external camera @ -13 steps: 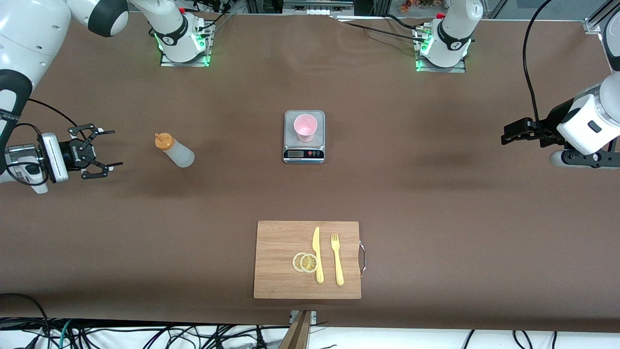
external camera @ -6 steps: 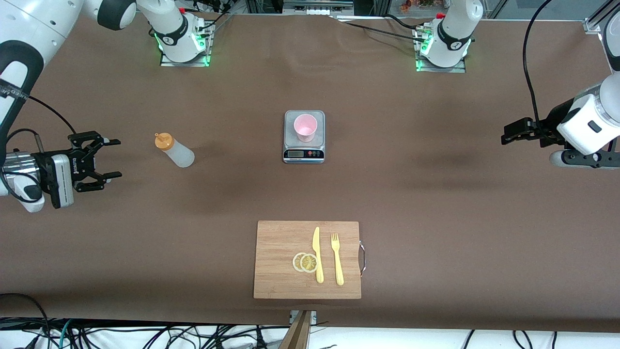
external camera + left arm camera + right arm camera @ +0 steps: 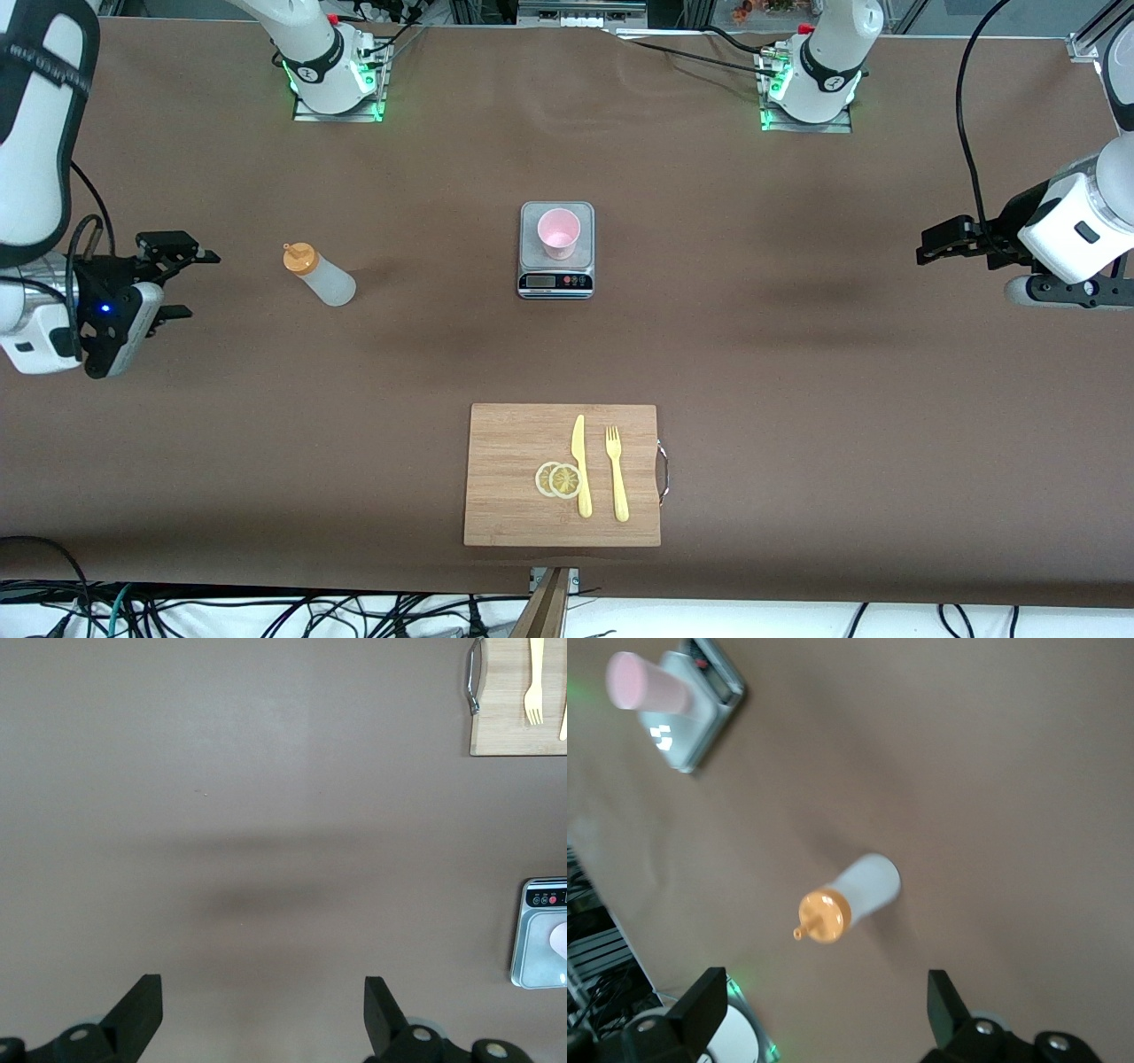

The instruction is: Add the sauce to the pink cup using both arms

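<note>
The sauce bottle point(image 3: 321, 278), translucent with an orange cap, stands upright toward the right arm's end of the table. In the right wrist view the bottle point(image 3: 863, 889) lies ahead of my right gripper's open jaws. The pink cup point(image 3: 558, 232) stands upright on a small kitchen scale point(image 3: 532, 259) at mid-table; the right wrist view shows this cup point(image 3: 641, 682) farther off. My right gripper point(image 3: 196, 283) hangs open and empty over the table, apart from the bottle, toward the right arm's end. My left gripper point(image 3: 927, 249) waits open and empty over the left arm's end of the table.
A wooden cutting board point(image 3: 505, 496) lies nearer the front camera than the scale. It carries two lemon slices point(image 3: 558, 479), a yellow knife point(image 3: 580, 465) and a yellow fork point(image 3: 617, 474). The left wrist view catches the scale point(image 3: 535, 939) and board point(image 3: 505, 726) at its edge.
The right arm's wrist has swung and turned, so its gripper now shows more edge-on, at about the same distance from the bottle. The left arm, bottle and cup have not moved.
</note>
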